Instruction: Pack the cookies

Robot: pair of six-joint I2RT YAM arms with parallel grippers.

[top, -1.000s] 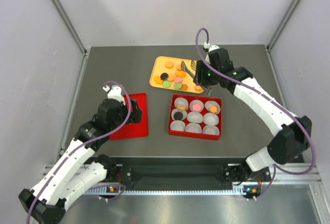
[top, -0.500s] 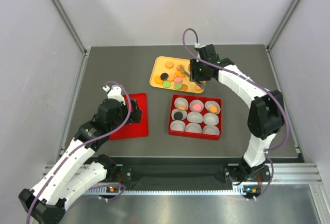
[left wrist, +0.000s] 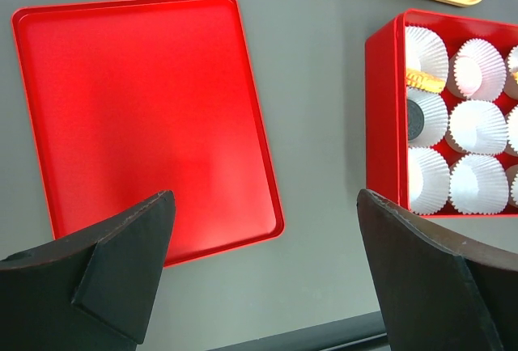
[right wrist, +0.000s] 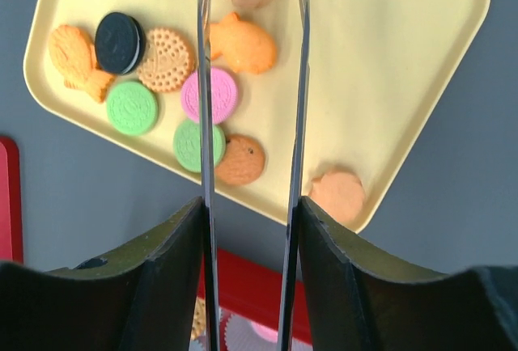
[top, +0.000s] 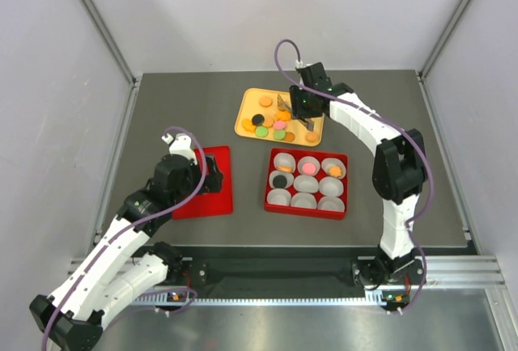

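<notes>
Cookies point(right wrist: 212, 96) are lying mostly on the yellow tray point(right wrist: 405, 60); four are sitting in paper cups point(left wrist: 477, 124) inside the red box point(left wrist: 384, 116). Bare table point(top: 186, 108) is flanking the tray. Right claw point(top: 286, 108), slightly spread, is hovering over the tray, having moved left from its right edge. Left claw point(left wrist: 265, 196), spread wide, is hovering above the flat red tray point(left wrist: 137, 108).

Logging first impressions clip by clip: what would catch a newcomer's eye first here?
The yellow tray of bright cookies at the far middle of the table, with the right gripper open over it. Next, the red box of white paper cups closer to the near edge, some already filled.
</notes>
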